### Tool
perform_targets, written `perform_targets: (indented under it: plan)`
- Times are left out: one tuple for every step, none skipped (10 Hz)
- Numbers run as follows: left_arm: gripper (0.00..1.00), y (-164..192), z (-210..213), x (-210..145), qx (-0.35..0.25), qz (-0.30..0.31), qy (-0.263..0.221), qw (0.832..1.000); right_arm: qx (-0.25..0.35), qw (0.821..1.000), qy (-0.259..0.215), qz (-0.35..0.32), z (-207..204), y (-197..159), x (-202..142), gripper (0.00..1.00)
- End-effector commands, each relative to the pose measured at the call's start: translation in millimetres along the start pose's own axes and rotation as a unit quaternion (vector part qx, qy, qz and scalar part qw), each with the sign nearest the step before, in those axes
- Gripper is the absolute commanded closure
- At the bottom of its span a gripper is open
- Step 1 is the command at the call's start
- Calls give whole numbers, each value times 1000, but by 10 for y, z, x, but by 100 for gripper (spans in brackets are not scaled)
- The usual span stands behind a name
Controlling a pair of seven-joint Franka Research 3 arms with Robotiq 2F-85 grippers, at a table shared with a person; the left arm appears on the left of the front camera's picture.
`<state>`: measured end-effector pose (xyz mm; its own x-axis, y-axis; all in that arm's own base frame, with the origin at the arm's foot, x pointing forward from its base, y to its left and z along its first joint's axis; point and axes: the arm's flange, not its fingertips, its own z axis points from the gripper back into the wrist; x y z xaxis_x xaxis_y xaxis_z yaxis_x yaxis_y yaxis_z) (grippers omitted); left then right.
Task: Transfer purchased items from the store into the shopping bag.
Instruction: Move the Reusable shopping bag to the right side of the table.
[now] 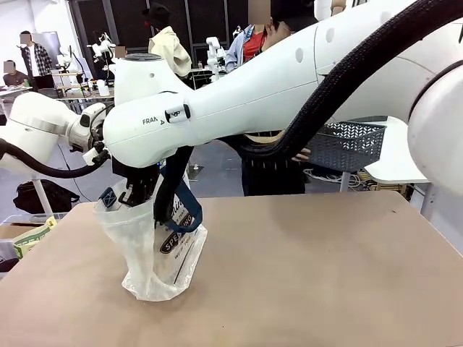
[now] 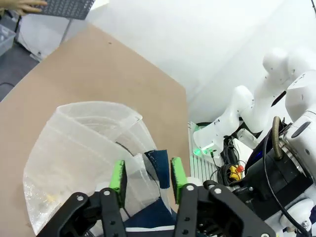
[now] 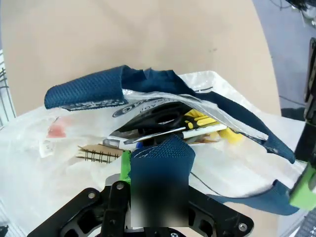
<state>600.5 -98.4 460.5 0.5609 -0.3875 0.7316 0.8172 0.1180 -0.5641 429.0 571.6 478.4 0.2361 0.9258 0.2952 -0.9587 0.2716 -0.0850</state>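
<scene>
On the white right arm (image 1: 217, 101) in the front view we read "FRAN", the start of a maker's name by a small triangle mark. On the shopping bag (image 1: 163, 249) we make out dark print, roughly "SPE…ING" on an oval logo; the smaller lettering is too crumpled to read.

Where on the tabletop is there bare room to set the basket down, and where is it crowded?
Bare: the tabletop from the shopping bag rightward to the right edge, plus the near strip in front of the bag. Crowded: the left part, where both arms converge over the bag. A person holds the basket beyond the far edge.
</scene>
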Motion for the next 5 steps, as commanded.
perform_targets:
  plan:
    - [12,40,54,3,-17,-30,-4,999,-20,1000,16,7,-52,-14,128,100]
    - [12,41,57,-4,-21,-34,-4,999,-20,1000,18,7,-63,-17,152,100]
    - [12,58,46,1,-20,-29,1,999,-21,1000,20,7,-70,-15,174,100]
    - [12,68,4,6,-13,-12,18,1000,-23,999,25,5,-75,11,196,100]
    - [12,88,-30,21,-8,-5,30,1000,-26,999,26,2,-84,14,216,100]
